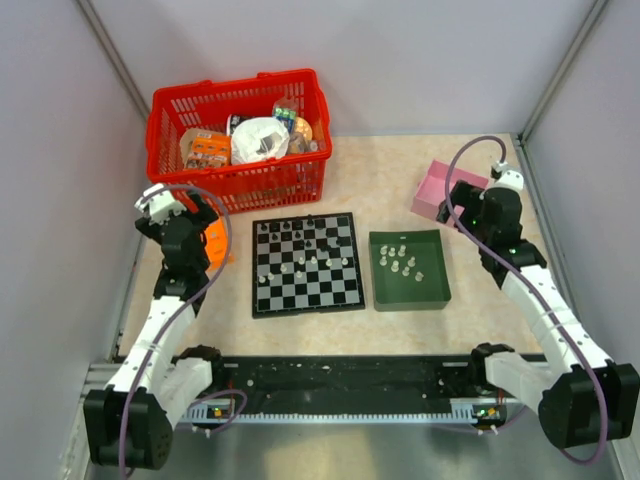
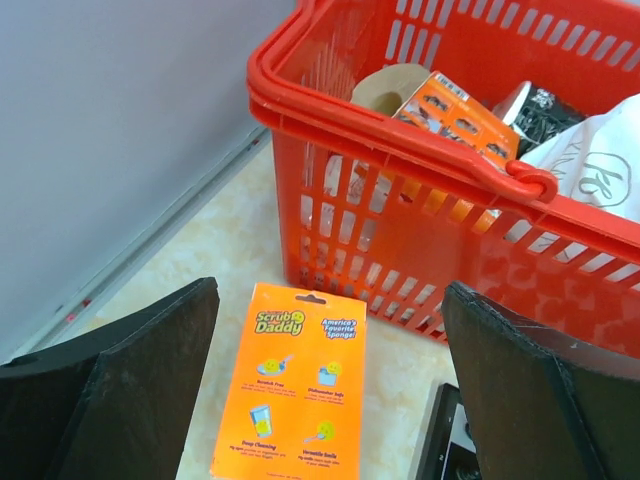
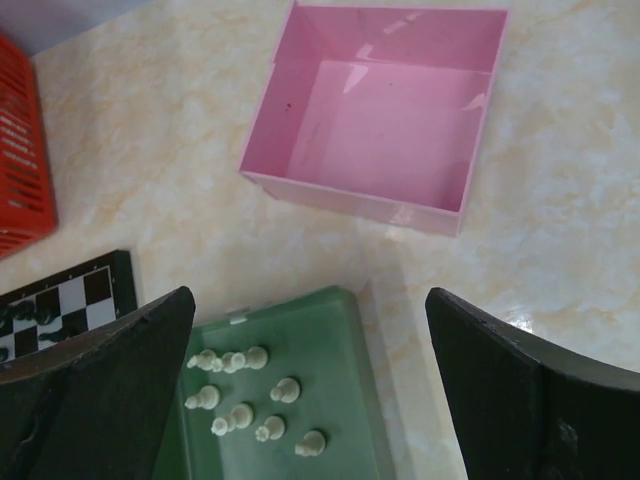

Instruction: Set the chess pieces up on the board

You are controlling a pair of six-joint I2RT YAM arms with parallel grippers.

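Observation:
The checkered board (image 1: 305, 263) lies at the table's middle with several black and white chess pieces (image 1: 301, 262) scattered on its squares. Several more white chess pieces (image 1: 402, 260) lie in the dark green tray (image 1: 410, 291) to its right; the right wrist view shows them (image 3: 240, 398) below and left of my open right gripper (image 3: 310, 400), which hangs above the tray's far corner (image 3: 330, 330) with nothing between its fingers. A board corner (image 3: 80, 290) shows at left there. My left gripper (image 2: 330, 400) stands open over an orange sponge packet (image 2: 295, 385), left of the board.
A red basket (image 1: 240, 140) full of packets stands at the back left, close in front of the left gripper (image 2: 420, 200). An empty pink box (image 1: 440, 195) (image 3: 385, 115) sits at the right, beyond the tray. Grey walls close in on both sides.

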